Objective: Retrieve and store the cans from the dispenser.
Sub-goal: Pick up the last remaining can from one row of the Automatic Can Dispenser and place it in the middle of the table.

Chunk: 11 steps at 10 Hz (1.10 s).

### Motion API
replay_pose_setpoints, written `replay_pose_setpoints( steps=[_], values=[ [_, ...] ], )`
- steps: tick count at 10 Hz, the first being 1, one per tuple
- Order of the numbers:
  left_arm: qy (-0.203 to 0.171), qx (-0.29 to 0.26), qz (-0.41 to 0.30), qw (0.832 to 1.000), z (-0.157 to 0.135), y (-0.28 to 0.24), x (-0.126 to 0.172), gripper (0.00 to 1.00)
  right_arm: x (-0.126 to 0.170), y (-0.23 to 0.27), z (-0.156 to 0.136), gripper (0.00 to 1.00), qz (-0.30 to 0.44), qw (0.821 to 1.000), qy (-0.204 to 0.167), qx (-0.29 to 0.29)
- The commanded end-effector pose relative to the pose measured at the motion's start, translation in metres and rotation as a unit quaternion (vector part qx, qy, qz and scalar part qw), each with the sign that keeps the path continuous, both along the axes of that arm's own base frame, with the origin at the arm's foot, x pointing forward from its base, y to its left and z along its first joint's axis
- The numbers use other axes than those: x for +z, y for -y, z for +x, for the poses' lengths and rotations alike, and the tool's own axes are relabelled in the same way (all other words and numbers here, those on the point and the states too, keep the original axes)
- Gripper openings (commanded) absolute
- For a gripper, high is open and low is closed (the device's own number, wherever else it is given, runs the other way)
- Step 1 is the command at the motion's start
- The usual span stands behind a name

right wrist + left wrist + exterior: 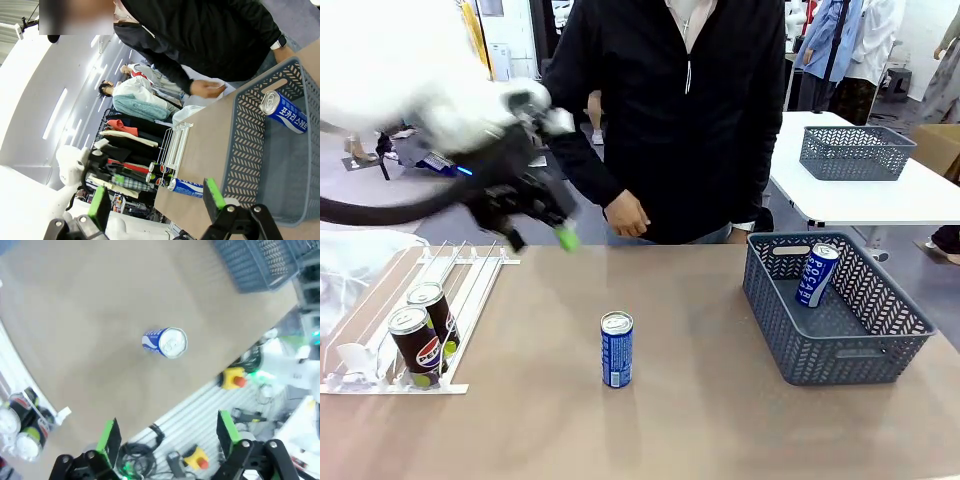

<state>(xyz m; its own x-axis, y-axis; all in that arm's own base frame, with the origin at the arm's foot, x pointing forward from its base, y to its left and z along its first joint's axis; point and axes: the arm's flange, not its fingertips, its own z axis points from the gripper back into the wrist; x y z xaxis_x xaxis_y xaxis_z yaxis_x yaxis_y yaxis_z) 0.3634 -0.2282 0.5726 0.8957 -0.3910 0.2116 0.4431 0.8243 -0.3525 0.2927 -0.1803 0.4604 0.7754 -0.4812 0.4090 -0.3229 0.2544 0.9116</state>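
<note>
One blue can (616,349) stands upright in the middle of the table, also seen from above (167,342) and as the same can (187,187) in the right wrist view. A second blue can (817,275) leans inside the grey-blue basket (880,335). Two black Pepsi cans (420,335) sit at the low end of the white dispenser (470,275) on the left. My left gripper (540,240) hangs blurred above the table's far left, open and empty (169,437). My right gripper (156,200) is open beside the basket (245,145), which holds that can (285,111).
A person in a black jacket stands at the far edge, one hand (627,215) near the table close to my left gripper. Another grey basket (855,152) rests on a white table behind. The tan tabletop (700,420) is bare around the standing can.
</note>
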Motion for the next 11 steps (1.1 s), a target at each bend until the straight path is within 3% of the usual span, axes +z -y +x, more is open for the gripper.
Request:
replay_pose_setpoints(
  steps=[1, 4, 7, 8, 9, 10, 11],
  values=[
    [-0.033, 0.07, -0.117, 0.99, 0.005, -0.114, 0.008, 1.0, 0.004, -0.001, 0.002, 1.0, 0.008, 1.0, 0.007, -0.003],
    [-0.06, 0.148, -0.272, 0.949, -0.007, -0.266, -0.001, 1.0, 0.004, -0.001, 0.002, 1.0, 0.008, 1.0, 0.007, -0.003],
    [-0.073, 0.251, -0.453, 0.852, -0.039, -0.373, -0.066, 1.0, 0.004, -0.001, 0.002, 1.0, 0.008, 1.0, 0.007, -0.003],
    [-0.082, 0.263, -0.477, 0.835, -0.042, -0.382, -0.079, 1.0, 0.004, -0.001, 0.002, 1.0, 0.008, 1.0, 0.007, -0.003],
    [-0.085, 0.263, -0.481, 0.832, -0.041, -0.384, -0.083, 1.0, 0.004, -0.001, 0.002, 1.0, 0.008, 1.0, 0.007, -0.003],
    [-0.096, 0.297, -0.442, 0.841, -0.038, -0.376, -0.076, 1.0, 0.004, -0.001, 0.002, 1.0, 0.008, 1.0, 0.007, -0.003],
    [-0.089, 0.279, -0.468, 0.834, -0.052, -0.4, -0.086, 1.0, 0.004, -0.001, 0.002, 1.0, 0.008, 1.0, 0.007, -0.003]
  ],
)
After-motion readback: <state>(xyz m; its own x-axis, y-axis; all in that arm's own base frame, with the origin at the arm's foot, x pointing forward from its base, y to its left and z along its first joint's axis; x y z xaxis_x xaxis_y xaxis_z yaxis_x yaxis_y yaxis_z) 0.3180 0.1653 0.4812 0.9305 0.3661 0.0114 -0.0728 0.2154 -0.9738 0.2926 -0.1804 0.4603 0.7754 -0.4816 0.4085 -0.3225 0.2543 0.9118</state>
